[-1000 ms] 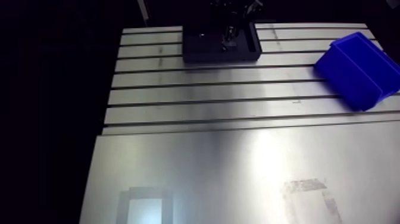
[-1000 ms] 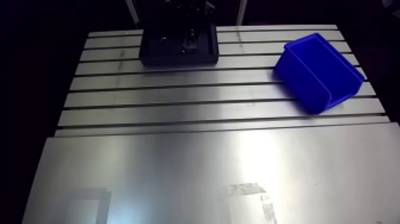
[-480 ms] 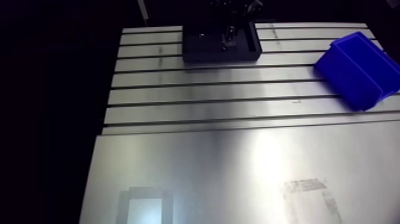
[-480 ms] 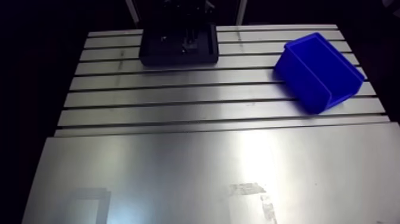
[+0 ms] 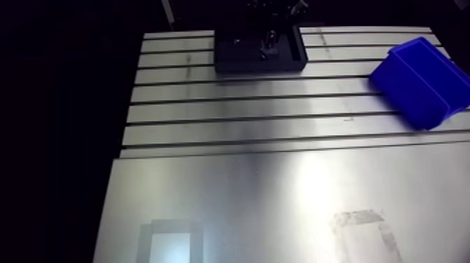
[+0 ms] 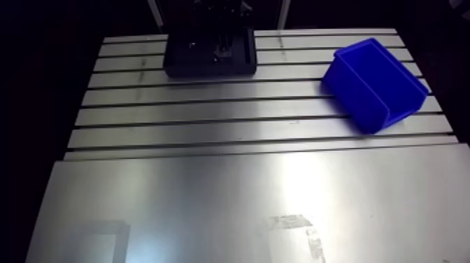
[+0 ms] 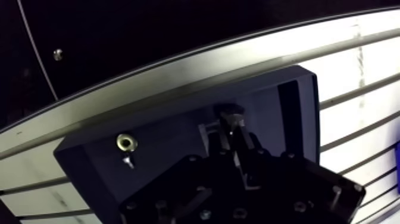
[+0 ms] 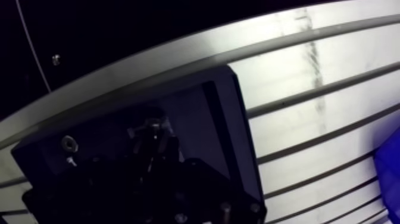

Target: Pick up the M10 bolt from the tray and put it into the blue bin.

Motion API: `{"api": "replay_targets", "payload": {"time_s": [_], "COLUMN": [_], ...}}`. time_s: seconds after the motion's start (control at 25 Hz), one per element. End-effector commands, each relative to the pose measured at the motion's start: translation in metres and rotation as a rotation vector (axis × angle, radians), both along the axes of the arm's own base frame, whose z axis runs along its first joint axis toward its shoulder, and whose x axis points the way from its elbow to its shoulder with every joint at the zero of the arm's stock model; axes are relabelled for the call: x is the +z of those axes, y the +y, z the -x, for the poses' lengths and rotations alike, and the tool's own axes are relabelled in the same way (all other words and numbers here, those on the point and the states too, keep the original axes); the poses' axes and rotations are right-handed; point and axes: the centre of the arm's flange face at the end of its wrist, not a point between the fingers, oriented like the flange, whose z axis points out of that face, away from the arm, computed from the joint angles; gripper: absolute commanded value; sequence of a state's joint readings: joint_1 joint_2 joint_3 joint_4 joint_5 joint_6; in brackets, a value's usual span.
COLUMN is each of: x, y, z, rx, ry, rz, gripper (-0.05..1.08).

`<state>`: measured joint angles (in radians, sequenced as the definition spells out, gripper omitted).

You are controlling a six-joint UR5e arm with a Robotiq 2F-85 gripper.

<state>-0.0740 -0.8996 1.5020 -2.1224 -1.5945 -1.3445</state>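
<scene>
Seemingly clenched on the M10 bolt (image 7: pixel 229 114) in the tray (image 7: pixel 172 128), the gripper (image 7: pixel 230 134) holds stiff, heavyish, slick steel by its shank.

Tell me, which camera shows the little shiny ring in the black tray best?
The wrist view's left eye: the ring lies lit and golden on the tray floor, its hole plain to see. The wrist view's right eye shows it darker. In the arm view it is only a faint speck.

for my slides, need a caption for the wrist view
Hand inside the black tray at the bolt, a small ring-shaped part lying apart from it.
</scene>
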Motion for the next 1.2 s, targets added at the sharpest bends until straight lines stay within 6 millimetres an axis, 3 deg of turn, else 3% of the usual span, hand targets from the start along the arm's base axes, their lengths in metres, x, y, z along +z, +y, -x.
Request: {"api": "replay_targets", "payload": {"time_s": [0.04,0.32,0.64,0.88,1.2], "x": [-0.001,0.010,0.080,0.141,0.195], "y": [0.002,0.000,-0.015,-0.016,-0.011], "z": [0.000,-0.002,-0.024,-0.058,-0.095], "rx": [-0.003,0.003,0.057,0.193,0.408], "ry": [-0.002,0.012,0.038,-0.003,0.020], "rz": [0.000,0.004,0.013,0.025,0.025], "gripper": [0.81,0.91,0.99,1.04,1.07]}}
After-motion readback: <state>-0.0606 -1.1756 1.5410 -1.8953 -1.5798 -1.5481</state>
